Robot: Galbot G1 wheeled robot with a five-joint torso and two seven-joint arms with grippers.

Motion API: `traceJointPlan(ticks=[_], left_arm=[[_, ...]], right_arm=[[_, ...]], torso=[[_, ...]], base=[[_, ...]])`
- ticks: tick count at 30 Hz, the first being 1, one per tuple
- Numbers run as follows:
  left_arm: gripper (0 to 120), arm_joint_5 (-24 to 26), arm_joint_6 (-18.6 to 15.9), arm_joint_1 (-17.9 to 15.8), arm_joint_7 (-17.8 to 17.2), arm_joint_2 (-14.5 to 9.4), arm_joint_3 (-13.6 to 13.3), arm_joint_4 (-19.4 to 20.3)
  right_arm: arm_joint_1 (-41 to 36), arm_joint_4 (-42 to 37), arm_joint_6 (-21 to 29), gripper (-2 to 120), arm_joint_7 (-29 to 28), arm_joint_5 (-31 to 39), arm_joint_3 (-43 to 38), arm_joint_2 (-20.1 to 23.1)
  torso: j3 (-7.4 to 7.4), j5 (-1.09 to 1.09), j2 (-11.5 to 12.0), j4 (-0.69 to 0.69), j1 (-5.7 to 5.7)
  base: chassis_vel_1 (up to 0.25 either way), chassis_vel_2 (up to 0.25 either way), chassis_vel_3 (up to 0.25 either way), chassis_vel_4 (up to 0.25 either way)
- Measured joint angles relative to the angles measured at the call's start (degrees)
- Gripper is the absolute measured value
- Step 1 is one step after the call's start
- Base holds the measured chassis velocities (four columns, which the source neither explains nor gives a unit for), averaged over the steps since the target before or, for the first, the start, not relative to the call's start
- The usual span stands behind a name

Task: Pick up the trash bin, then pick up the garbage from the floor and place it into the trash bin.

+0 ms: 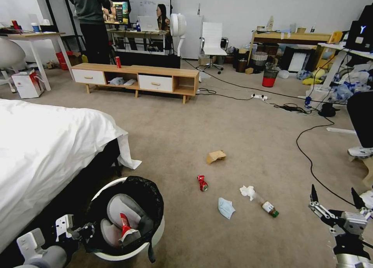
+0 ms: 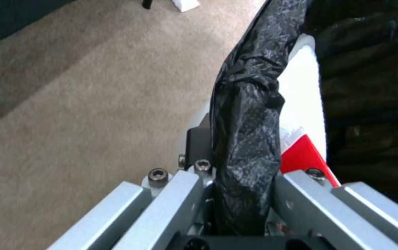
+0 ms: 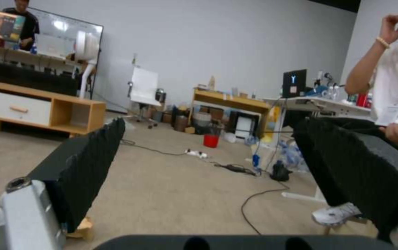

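The trash bin, round and white with a black bag liner, is at the lower left beside the bed. My left gripper is shut on its near rim; the left wrist view has the gripper clamped over the bag-covered rim. Inside the bin lie grey curved parts and a red-white wrapper. Garbage lies on the carpet: a brown paper bag, a crushed red can, a white tissue, a green-capped bottle and a blue mask. My right gripper hangs open at the lower right, holding nothing.
A bed with a white sheet fills the left. A black cable snakes over the carpet near my right gripper, beside a seated person's shoe. Farther back stand a low wooden cabinet with an upright red can and a red mesh wastebasket.
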State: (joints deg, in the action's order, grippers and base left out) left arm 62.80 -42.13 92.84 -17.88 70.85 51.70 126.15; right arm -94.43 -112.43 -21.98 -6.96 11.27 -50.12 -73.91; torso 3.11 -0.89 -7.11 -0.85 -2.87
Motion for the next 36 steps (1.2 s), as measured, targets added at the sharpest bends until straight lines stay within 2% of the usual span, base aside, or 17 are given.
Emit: traceJointPlan(ticks=[13, 30, 36], left_arm=[[1, -0.4, 0.0, 0.1, 0.3, 0.2, 0.0, 0.0], [1, -0.6, 0.0, 0.2, 0.5, 0.1, -0.1, 0.0], [1, -1.0, 0.0, 0.1, 0.6, 0.3, -0.3, -0.3]], right_arm=[[-0.1, 0.1, -0.4, 100, -0.1, 0.0, 0.0, 0.1], [0.0, 0.1, -0.4, 100, -0.3, 0.2, 0.1, 0.5], [0.0, 0.8, 0.3, 100, -0.8, 0.3, 0.1, 2.0]], torso=[[0.01, -0.01, 0.0, -0.01, -0.01], [0.0, -0.01, 0.0, -0.02, 0.01], [0.0, -0.01, 0.0, -0.02, 0.01]], base=[[-0.114, 0.112, 0.108, -0.112], [0.0, 0.003, 0.003, 0.0], [0.0, 0.0, 0.0, 0.0]])
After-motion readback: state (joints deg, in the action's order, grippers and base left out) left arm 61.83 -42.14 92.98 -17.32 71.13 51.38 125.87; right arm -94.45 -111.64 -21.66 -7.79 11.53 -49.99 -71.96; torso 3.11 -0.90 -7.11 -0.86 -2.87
